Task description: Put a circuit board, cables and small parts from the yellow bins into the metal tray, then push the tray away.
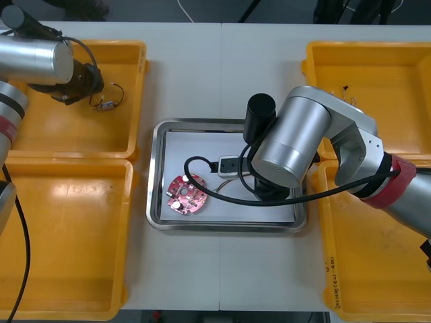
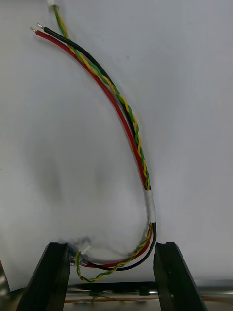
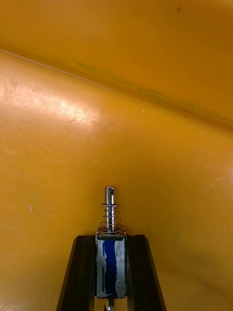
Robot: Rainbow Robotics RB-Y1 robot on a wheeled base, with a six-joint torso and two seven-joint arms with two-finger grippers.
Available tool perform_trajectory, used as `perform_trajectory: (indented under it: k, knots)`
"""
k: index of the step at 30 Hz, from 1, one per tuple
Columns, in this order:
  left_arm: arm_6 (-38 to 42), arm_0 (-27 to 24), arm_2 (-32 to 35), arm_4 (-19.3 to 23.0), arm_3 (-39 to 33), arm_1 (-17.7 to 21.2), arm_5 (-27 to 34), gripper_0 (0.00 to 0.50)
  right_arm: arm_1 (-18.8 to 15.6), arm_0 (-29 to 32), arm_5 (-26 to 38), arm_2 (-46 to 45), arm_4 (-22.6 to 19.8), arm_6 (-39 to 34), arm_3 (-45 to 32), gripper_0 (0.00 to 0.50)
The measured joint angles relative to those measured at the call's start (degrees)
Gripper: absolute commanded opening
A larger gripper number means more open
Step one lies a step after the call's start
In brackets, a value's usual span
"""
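Pinched tight in left pincer (image 3: 110,239): small silver metal part (image 3: 110,218) with spring and blue body, above far left yellow plastic bin (image 1: 40,134). Spread wide, right pincer (image 2: 111,245) over white-floored metal tray (image 1: 156,168), straddling red, black and yellow-green cable bundle (image 2: 131,131); round red circuit board (image 1: 186,194) in same tray.

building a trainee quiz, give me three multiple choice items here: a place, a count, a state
1. The red circuit board lies: A in the metal tray; B in a bin; C on the table.
2. Yellow bins: A two; B three; C four.
3. The left pincer is: A open; B shut on a small metal part; C shut on a cable.
Key: 1A, on its white floor; 2C, two each side; 3B, clamped over the far left bin. The right pincer stands open over the tray.
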Motion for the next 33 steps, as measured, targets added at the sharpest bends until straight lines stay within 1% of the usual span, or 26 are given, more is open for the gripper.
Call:
perform_trajectory:
  k: [5,7,13,17,21,25,27,33]
  knots:
    - [0.00,-0.05,0.04,0.00,-0.01,0.00,0.17,0.000,0.00,0.24,2.02,-0.05,0.07,0.00,-1.15,0.500]
    - [0.00,-0.19,0.27,0.00,-0.26,0.00,1.81,0.000,0.00,0.30,3.19,-0.10,0.15,0.00,-1.93,0.500]
    - [0.00,-0.24,3.04,-0.08,-4.57,0.00,11.04,0.000,0.18,0.79,9.00,-3.01,0.21,0.00,-5.63,0.500]
    - [0.00,-0.24,4.75,-0.65,-8.36,0.02,16.19,0.001,1.67,1.30,13.83,-7.70,0.22,0.00,-7.49,0.500]
    - [-0.01,-0.24,5.17,-1.06,-11.64,0.11,21.61,0.001,3.36,1.47,14.07,-12.58,0.23,0.00,-10.01,0.500]
    - [-0.02,-0.08,5.17,-1.22,-15.74,0.27,27.25,0.000,3.53,1.66,14.19,-16.64,0.06,0.00,-13.96,0.500]
    - [-0.02,0.30,5.17,-1.23,-18.82,0.35,30.08,0.001,3.33,2.10,14.20,-18.94,-0.70,0.00,-15.58,0.500]
    - [-0.02,1.88,5.17,-1.20,-29.99,0.44,40.50,0.000,1.14,6.07,14.23,-29.15,-6.16,-0.01,-18.64,0.500]
